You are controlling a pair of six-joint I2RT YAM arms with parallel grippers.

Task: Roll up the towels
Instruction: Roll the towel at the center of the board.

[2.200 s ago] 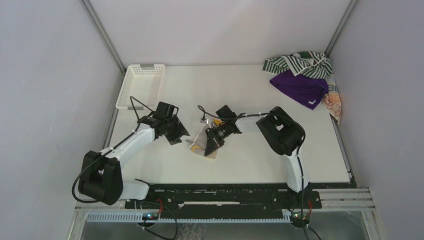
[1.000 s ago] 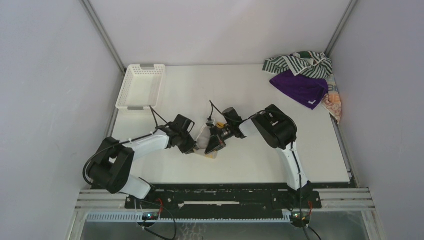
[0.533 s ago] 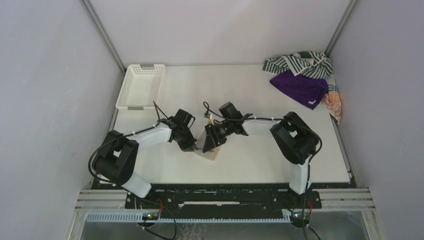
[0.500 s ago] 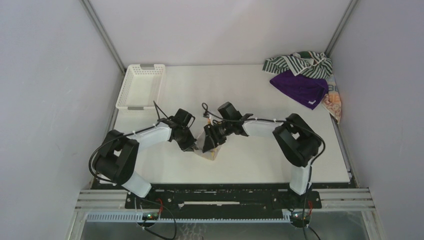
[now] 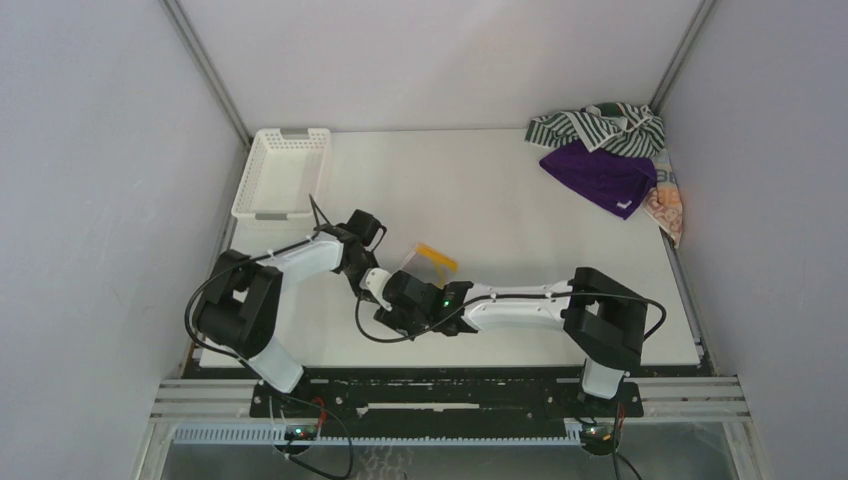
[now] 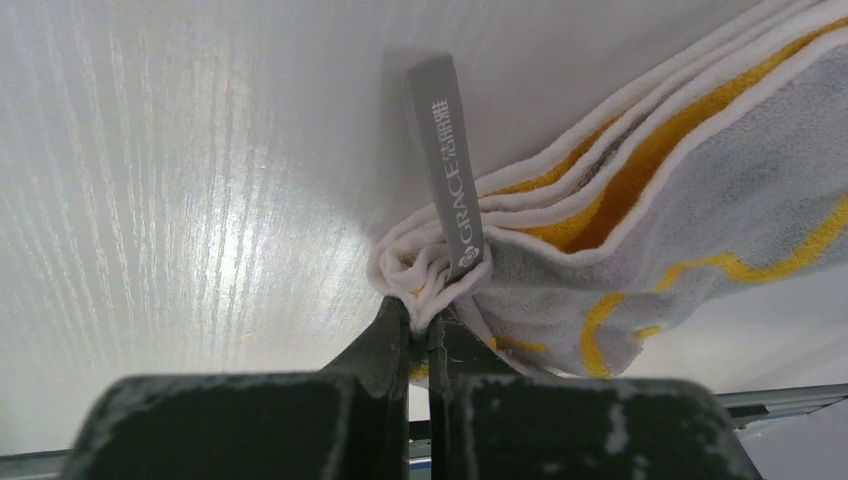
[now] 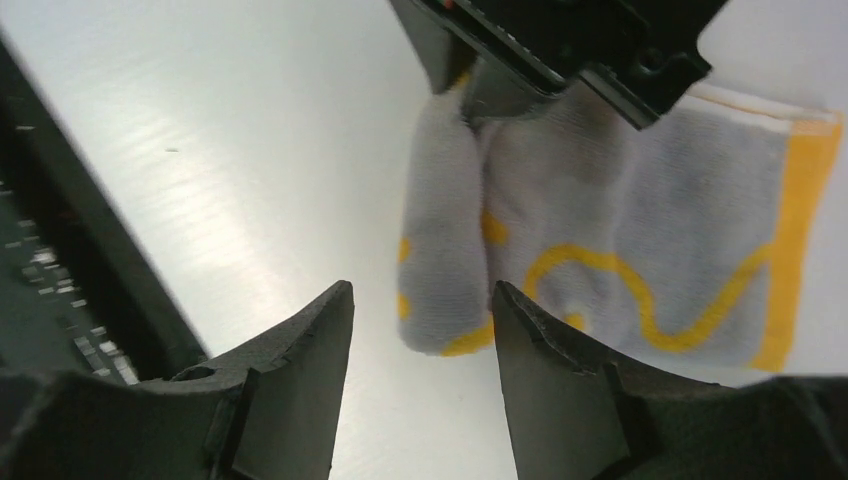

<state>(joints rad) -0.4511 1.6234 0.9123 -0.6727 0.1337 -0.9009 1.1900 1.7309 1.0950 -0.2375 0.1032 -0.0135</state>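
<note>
A yellow-and-white towel (image 5: pixel 428 263) lies folded on the table (image 5: pixel 500 230) near its middle. In the left wrist view my left gripper (image 6: pixel 418 315) is shut on a bunched corner of this towel (image 6: pixel 640 190), right by its grey label (image 6: pixel 445 160). The right gripper (image 7: pixel 420 300) is open, with its fingers just short of the towel's folded end (image 7: pixel 445 260) and nothing between them. From above, the left gripper (image 5: pixel 372 272) and right gripper (image 5: pixel 408 292) meet at the towel's near-left side. A green-and-white striped towel (image 5: pixel 598 125), a purple towel (image 5: pixel 600 177) and an orange patterned towel (image 5: pixel 667 205) are heaped at the back right.
A white lattice basket (image 5: pixel 283 172) stands at the table's back left. The right arm (image 5: pixel 520 305) stretches low along the table's near side. Grey walls close in the table on three sides.
My right gripper let go of the yellow towel and opened, and its arm swung round to the towel's near side. The left gripper shut on the towel's corner.
</note>
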